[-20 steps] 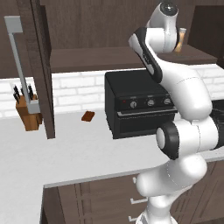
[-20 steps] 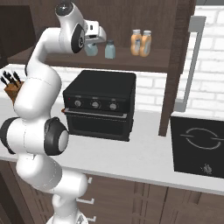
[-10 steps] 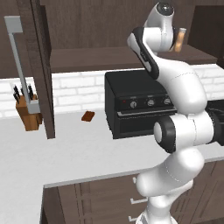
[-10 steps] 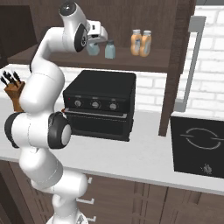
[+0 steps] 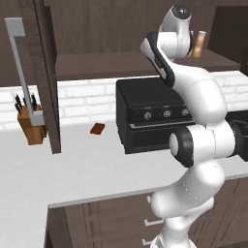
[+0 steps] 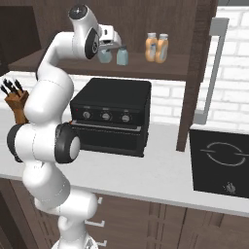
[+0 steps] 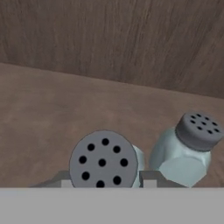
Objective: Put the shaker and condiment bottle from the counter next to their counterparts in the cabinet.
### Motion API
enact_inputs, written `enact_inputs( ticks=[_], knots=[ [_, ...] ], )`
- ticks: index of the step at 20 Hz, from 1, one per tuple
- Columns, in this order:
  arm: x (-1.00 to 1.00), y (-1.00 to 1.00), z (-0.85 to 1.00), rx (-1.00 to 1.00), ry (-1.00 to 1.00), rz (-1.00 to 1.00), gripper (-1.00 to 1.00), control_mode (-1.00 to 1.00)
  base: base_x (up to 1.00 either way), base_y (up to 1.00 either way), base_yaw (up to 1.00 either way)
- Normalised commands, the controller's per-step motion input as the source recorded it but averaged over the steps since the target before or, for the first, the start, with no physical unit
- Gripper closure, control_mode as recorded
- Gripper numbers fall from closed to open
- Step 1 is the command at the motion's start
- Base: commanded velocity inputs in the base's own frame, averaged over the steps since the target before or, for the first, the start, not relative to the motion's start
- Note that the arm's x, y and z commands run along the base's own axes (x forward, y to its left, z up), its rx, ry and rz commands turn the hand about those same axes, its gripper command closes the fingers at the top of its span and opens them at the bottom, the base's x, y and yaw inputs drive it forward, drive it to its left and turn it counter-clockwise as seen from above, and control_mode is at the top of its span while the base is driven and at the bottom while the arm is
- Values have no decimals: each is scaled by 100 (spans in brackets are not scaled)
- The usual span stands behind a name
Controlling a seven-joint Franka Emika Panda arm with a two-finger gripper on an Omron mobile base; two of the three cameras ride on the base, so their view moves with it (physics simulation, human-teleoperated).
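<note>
Blue-grey glass, grey cap: the shaker (image 7: 104, 162) sits low centre in the hand view, pinched between the gripper (image 6: 108, 47) fingers just above the cabinet (image 6: 160, 68) shelf. Its twin shaker (image 7: 189, 146) stands just beside it at lower right. Two amber bottles (image 6: 156, 47) stand together, upper centre of the right base view.

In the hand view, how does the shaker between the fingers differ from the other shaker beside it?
The shaker between the fingers is seen from above, showing mostly its cap; the other shaker shows its glass side and stands free on the cabinet shelf. The first lies nearer the camera. Both share pale glass and grey holed caps.
</note>
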Motion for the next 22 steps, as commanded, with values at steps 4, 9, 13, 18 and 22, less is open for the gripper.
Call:
enact_inputs(
  ticks=[4, 9, 13, 18, 22],
  knots=[
    [21, -9, -6, 0, 0, 0, 100, -100, 0, 0, 0],
    [25, -6, -8, 0, 0, 0, 100, -100, 0, 0, 0],
    [20, -6, -10, 0, 0, 0, 100, -100, 0, 0, 0],
    [18, -4, -9, 0, 0, 0, 100, -100, 0, 0, 0],
    [23, -6, -8, 0, 0, 0, 100, -100, 0, 0, 0]
  ],
)
